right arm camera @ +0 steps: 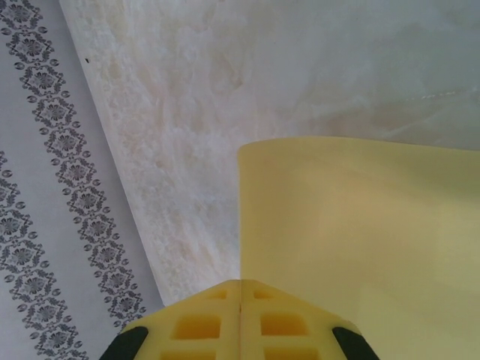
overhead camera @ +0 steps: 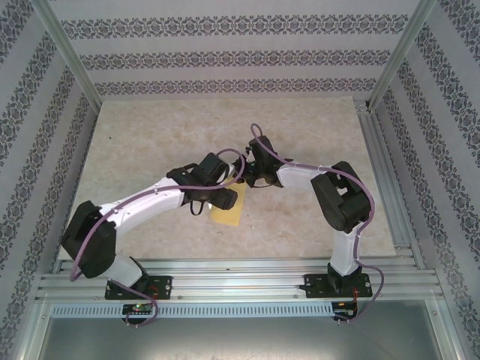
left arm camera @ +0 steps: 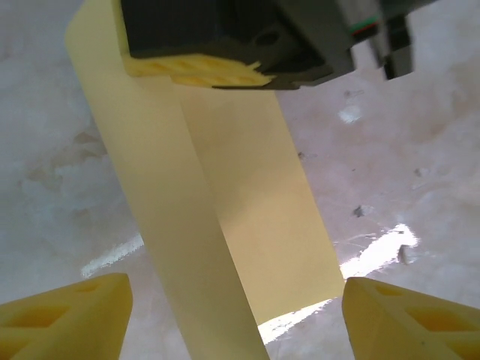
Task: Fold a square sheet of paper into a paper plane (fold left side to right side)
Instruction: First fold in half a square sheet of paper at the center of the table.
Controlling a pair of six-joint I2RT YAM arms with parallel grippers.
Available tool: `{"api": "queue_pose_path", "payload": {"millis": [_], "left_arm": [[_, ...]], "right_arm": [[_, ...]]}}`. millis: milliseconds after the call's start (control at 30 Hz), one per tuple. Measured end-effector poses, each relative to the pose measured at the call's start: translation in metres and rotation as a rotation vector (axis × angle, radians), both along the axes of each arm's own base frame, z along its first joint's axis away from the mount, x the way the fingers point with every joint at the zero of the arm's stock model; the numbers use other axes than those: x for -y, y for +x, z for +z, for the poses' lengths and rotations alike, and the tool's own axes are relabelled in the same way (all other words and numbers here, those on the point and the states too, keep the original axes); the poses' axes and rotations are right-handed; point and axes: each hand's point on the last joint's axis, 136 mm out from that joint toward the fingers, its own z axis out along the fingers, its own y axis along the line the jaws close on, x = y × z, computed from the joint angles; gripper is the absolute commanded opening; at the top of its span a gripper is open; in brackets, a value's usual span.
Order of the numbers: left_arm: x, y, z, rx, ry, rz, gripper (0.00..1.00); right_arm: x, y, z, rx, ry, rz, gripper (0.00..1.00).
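Note:
The square sheet of paper (overhead camera: 229, 212) is mustard-yellow and lies partly under the two wrists at mid-table. My right gripper (right arm camera: 241, 289) is shut on one edge of the sheet (right arm camera: 360, 232), which spreads out to the right of its pads. In the left wrist view the sheet (left arm camera: 247, 217) rises in a curved band up to the right gripper's yellow pads (left arm camera: 195, 71). My left gripper (left arm camera: 236, 322) is open, one fingertip on each side of the band, touching nothing. From above, the left gripper (overhead camera: 217, 191) sits just left of the right gripper (overhead camera: 251, 178). A paper plane is out of view.
The pale marbled tabletop (overhead camera: 315, 142) stretches around the paper. Patterned walls (overhead camera: 225, 52) close off the back and sides, and an aluminium rail (overhead camera: 390, 180) runs along the right edge. A purple cable (overhead camera: 259, 135) loops above the right wrist.

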Motion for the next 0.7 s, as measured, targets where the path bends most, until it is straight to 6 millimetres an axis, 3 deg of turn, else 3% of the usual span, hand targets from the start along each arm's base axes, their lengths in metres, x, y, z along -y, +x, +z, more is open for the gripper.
{"api": "queue_pose_path", "payload": {"millis": [133,233,333,533,700], "left_arm": [[-0.008,0.006,0.044,0.074,-0.145,0.056,0.78],[-0.025,0.018,0.051,0.081,-0.188,0.144,0.75],[-0.037,0.023,0.029,0.022,-0.169,0.215,0.74],[-0.04,0.018,-0.03,-0.137,-0.097,0.273,0.75],[-0.04,0.015,-0.051,-0.193,-0.076,0.297,0.78]], "right_arm": [[0.002,-0.003,-0.004,0.019,-0.008,0.016,0.0],[0.006,-0.009,-0.014,0.015,-0.024,0.027,0.0],[0.011,-0.013,-0.022,0.015,-0.029,0.034,0.0],[0.018,-0.015,-0.03,0.037,-0.043,0.047,0.0],[0.023,-0.011,-0.03,0.069,-0.053,0.063,0.0]]}}
